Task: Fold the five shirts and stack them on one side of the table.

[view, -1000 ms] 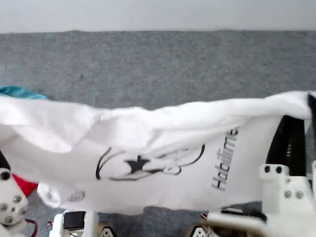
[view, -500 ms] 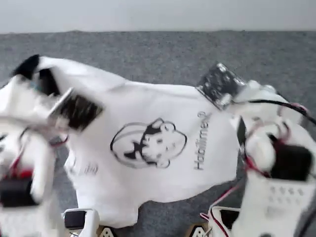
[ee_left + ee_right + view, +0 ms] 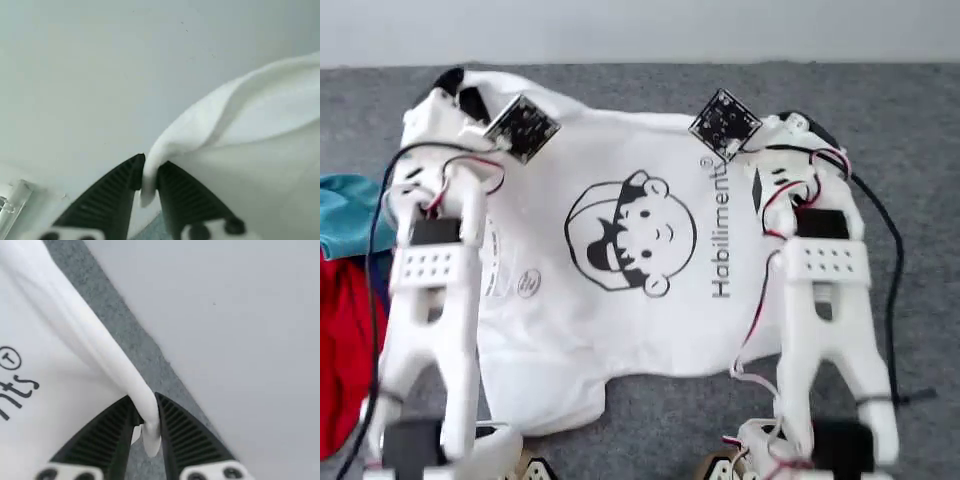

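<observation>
A white shirt (image 3: 640, 300) with a cartoon face print is held spread over the grey table (image 3: 880, 110), print side up. My left gripper (image 3: 147, 172) is shut on a bunched edge of the white shirt (image 3: 240, 135), at the shirt's far left corner in the high view, where the left gripper (image 3: 455, 85) stands. My right gripper (image 3: 145, 415) is shut on another edge of the white shirt (image 3: 75, 325), at the far right corner, where the right gripper (image 3: 800, 125) shows from above. Both arms stretch over the shirt's two sides.
A teal shirt (image 3: 345, 215) and a red shirt (image 3: 345, 340) lie bunched at the table's left edge. A pale wall (image 3: 640, 30) runs behind the table's far edge. Bare grey surface lies to the right of the right arm.
Both arms have swung toward the far edge of the table, carrying the lifted white shirt, which now is spread out, its far edge still held up in the air, with the print showing.
</observation>
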`<state>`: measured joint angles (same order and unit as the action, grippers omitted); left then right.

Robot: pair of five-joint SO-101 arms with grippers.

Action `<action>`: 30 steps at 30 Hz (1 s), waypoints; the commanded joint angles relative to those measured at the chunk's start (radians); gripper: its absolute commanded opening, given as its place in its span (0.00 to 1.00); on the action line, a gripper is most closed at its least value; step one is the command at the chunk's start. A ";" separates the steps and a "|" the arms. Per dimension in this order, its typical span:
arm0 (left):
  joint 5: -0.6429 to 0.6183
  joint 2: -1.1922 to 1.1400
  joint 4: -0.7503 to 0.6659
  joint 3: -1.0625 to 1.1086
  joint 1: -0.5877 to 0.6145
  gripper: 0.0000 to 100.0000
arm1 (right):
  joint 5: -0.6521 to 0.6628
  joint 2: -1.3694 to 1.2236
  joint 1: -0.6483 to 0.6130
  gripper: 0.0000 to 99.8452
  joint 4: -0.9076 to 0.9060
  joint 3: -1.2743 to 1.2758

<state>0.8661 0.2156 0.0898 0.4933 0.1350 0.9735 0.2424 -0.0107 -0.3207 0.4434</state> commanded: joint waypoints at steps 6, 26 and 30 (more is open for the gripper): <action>0.006 -0.324 -0.043 -0.371 -0.003 0.02 | 0.006 -0.357 -0.016 0.01 0.194 -0.296; 0.051 0.018 1.178 -0.315 -0.034 0.02 | -0.074 -0.403 -0.013 0.01 -0.677 -0.462; 0.051 0.068 1.435 -0.315 -0.048 0.02 | -0.074 -0.392 -0.013 0.01 -0.865 -0.462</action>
<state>0.9122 0.2186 1.3433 0.1834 0.1059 0.9137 -0.2133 -0.0276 -1.0587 0.0322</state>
